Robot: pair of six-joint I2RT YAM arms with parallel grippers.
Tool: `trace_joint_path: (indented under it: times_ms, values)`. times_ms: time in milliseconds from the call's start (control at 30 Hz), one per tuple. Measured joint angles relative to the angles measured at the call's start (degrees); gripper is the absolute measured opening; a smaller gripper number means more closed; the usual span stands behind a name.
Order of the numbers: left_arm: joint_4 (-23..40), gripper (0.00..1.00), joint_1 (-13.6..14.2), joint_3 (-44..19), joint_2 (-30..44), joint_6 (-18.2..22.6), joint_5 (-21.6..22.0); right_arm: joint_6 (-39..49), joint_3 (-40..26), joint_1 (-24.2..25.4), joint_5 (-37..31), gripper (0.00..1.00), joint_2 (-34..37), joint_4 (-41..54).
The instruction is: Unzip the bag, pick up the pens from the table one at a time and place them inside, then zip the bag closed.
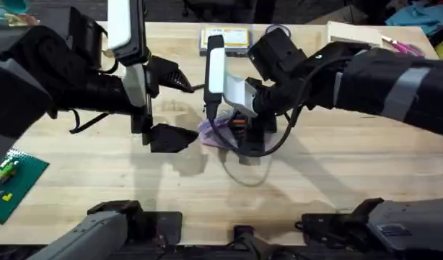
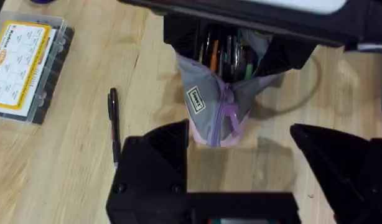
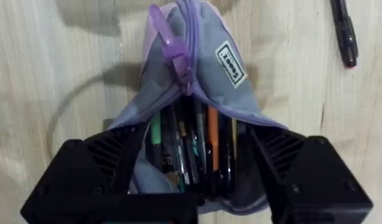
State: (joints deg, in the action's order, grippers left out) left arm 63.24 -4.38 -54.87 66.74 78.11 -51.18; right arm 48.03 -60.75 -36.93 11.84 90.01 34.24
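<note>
- The table (image 1: 337,173) is pale wood planking, and the work sits near its middle; the right arm reaches in over the centre, the left arm waits alongside.
- The bag (image 2: 216,106) is a small grey pouch with lilac trim and a lilac zip, lying mid-table with its mouth gaping. Its far end is still zipped, the lilac pull tab (image 3: 173,50) sitting at that closed end next to a small white label.
- The right claw (image 3: 197,180) is spread wide, one finger on each side of the open mouth. From the wrist view it looks to be bracing the opening; whether the fingers press the fabric I cannot tell.
- The left claw (image 2: 241,168) hangs just short of the bag, jaws wide, holding nothing.
- Several pens (image 3: 194,146) already stand inside the bag: orange, green and dark barrels.
- One black pen (image 2: 114,124) lies on the wood just beside the bag, between it and a clear box with a yellow label (image 2: 23,68).
- My judgement: the step is fetching that last pen. The left claw should come down across the barrel near its middle and lift it straight.
- Keep the right claw steady so the mouth stays open, and feed the pen in tip first, along the others.
- Zipping looks likely to need one end held.
</note>
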Motion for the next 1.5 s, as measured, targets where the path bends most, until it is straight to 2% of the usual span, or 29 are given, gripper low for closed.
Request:
trace_joint_path:
  times_ms: [367, 600, 667, 900, 1100, 1267, 1500]
  values:
    - [-1.34, 0.993, 0.00, 0.00, 0.00, 0.01, 0.00, -0.03, 0.00, 0.00, -0.07, 0.998, -0.45, 0.10]
    - [-2.80, 0.993, 0.00, 0.00, 0.00, -0.50, 0.46, -4.71, 0.00, -0.02, 0.08, 0.998, -8.11, 0.44]
    - [-5.04, 0.992, 0.00, 0.00, 0.00, -2.62, 1.55, -7.81, 0.00, -0.02, 0.31, 0.998, -11.03, 0.42]
    - [-12.82, 0.991, 0.14, -0.11, 0.00, -14.40, 6.29, -17.80, 0.00, -0.02, 0.91, 0.998, -19.68, 0.44]
    - [-13.34, 0.990, 3.78, -4.44, 1.41, -21.62, 14.41, -24.62, 0.00, 1.42, 1.09, 0.996, -25.00, 0.48]
    - [-13.33, 0.991, 6.62, -12.02, 8.38, -25.47, 18.49, -28.07, 0.00, 3.17, 1.09, 0.998, -27.98, 0.50]
    - [-13.18, 0.990, 8.23, -21.77, 22.06, -30.60, 20.62, -29.24, 0.00, 3.21, 1.09, 0.998, -29.42, 0.96]
